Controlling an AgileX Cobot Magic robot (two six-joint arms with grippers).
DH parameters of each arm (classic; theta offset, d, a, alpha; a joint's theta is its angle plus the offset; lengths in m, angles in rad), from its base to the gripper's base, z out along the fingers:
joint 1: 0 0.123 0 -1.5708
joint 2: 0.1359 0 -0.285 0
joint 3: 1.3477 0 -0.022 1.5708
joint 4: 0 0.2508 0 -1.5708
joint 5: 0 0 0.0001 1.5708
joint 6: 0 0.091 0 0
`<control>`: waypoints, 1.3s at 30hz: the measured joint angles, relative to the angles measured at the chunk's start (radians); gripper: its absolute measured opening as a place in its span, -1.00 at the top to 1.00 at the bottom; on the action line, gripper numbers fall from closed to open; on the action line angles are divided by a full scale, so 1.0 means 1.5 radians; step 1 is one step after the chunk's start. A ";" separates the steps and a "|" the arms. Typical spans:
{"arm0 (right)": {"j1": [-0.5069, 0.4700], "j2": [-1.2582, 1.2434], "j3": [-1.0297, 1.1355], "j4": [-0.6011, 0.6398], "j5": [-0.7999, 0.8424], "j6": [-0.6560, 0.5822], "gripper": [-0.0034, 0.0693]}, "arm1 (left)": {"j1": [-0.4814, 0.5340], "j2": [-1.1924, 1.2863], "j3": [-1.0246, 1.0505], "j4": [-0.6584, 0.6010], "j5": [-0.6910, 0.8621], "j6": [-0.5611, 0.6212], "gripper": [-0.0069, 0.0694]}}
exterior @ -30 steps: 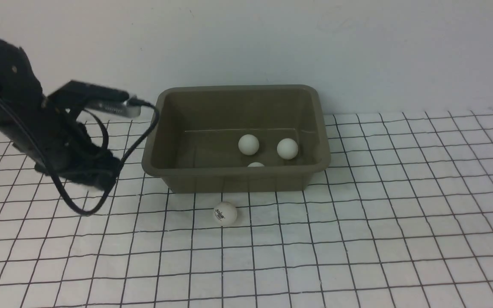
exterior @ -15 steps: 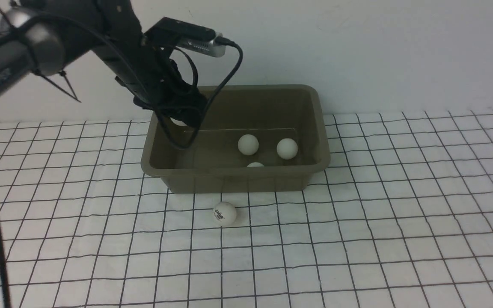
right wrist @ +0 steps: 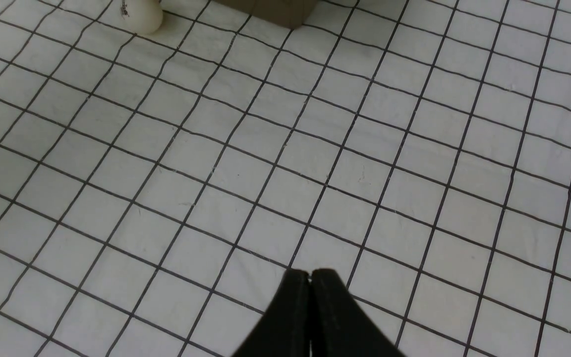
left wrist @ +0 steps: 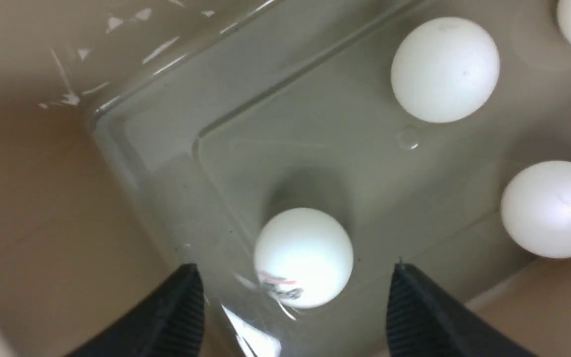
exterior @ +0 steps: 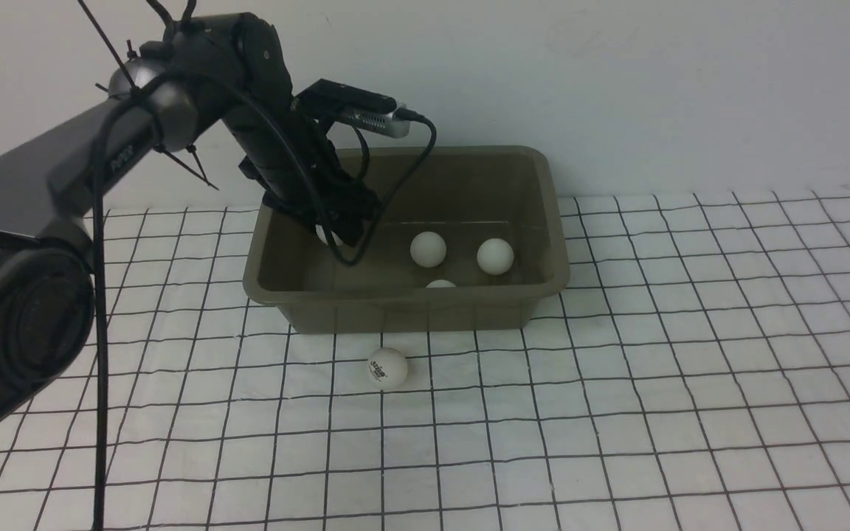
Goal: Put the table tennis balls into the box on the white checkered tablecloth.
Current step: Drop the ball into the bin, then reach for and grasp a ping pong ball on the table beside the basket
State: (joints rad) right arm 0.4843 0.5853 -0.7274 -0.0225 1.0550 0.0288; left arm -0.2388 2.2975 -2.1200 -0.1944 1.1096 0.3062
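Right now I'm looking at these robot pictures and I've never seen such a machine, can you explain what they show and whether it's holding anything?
It is a robot with two arms. The front view looks forward from between them; the other two current pictures come from cameras on its wrists. The left gripper is over the olive-grey box, its fingers apart. A white ball lies between them on the box floor, apparently not gripped. Three more balls sit in the box, and one ball lies in front of it on the checkered tablecloth. The right gripper is shut, with nothing visible in its grip.
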 joint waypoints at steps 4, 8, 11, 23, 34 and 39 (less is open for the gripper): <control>0.000 0.000 0.000 0.000 -0.007 0.000 0.95 | 0.000 -0.004 -0.061 -0.001 0.070 -0.023 -0.36; 0.000 0.000 0.000 0.000 -0.014 0.000 0.95 | 0.000 -0.059 -0.077 -0.020 0.081 -0.046 -0.36; 0.000 0.000 0.000 0.000 -0.014 0.000 0.95 | -0.008 -0.112 -0.065 -0.038 0.082 -0.066 -0.36; 0.000 0.000 0.000 0.000 -0.013 0.000 0.95 | -0.224 -0.385 0.285 0.145 0.083 -0.170 -0.36; 0.000 0.000 0.000 0.000 -0.013 0.000 0.95 | -0.266 -0.498 0.675 0.190 -0.171 -0.310 -0.36; 0.000 0.000 0.000 0.010 -0.013 0.000 0.95 | -0.267 -0.467 0.716 0.220 -0.343 -0.414 -0.36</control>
State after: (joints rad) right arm 0.4843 0.5853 -0.7274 -0.0076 1.0352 0.0288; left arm -0.6391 1.5972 -1.0453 0.1357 0.5950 -0.3143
